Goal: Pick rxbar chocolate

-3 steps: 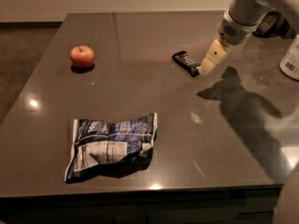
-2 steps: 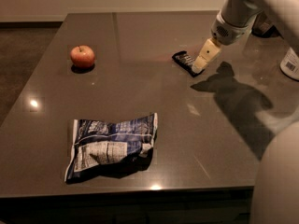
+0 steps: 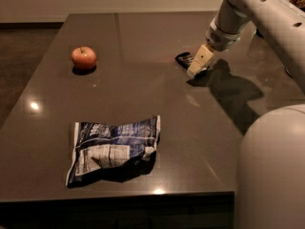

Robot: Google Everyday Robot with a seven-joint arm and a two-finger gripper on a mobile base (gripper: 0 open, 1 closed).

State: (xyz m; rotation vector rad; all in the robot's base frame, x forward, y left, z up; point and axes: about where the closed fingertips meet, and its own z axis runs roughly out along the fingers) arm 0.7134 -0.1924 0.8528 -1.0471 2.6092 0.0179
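Note:
The rxbar chocolate is a small flat black bar lying on the dark table at the back right. Its right part is hidden behind the gripper. My gripper, with pale cream fingers, hangs low right over the bar's right end, at or just above the tabletop. The white arm reaches in from the upper right.
A red apple sits at the back left. A large blue-and-white chip bag lies crumpled near the front edge. The robot's white body fills the lower right corner.
The gripper has moved left and down onto the right end of the bar, covering more of it. The robot's body has come into view at lower right.

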